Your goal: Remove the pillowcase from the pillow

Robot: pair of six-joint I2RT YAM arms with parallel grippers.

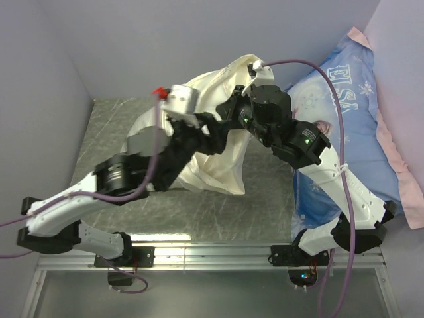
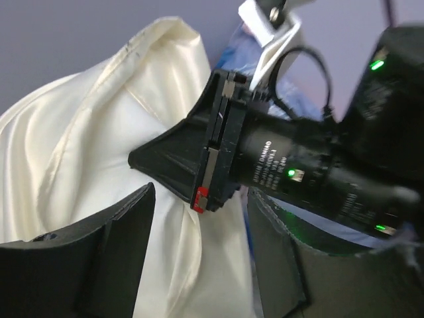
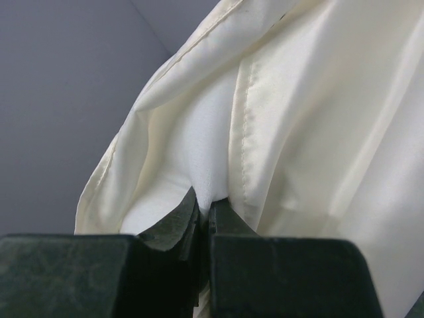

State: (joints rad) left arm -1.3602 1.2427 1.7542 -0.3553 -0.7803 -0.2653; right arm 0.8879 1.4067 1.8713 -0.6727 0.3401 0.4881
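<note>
At the centre of the tabletop (image 1: 112, 126), your pillowcase (image 1: 218, 165) hangs lifted in a wrinkled cream drape, thin and slightly glossy, with its stitched hem gaping at the top. Through that mouth you see the pillow (image 3: 192, 139), whiter and smooth, bulging between the cream folds. Your right tool (image 3: 205, 209) is clenched on a pinch of that white pillow, right beside the hem. Your left tool (image 2: 202, 205) is released, its fingers spread either side of a cream fold without pressing it, and the right tool's tip sits just above that gap. Both wrists crowd together over the cloth, so you have little room between them. Bare tabletop lies open from 7 to 10 o'clock. A side wall (image 1: 40, 99) closes off 9 o'clock, and the back wall (image 1: 199, 33) closes off 12. At 3 o'clock the blue ELSA pillow (image 1: 351, 112) lies along the right side, just beside your right arm.
</note>
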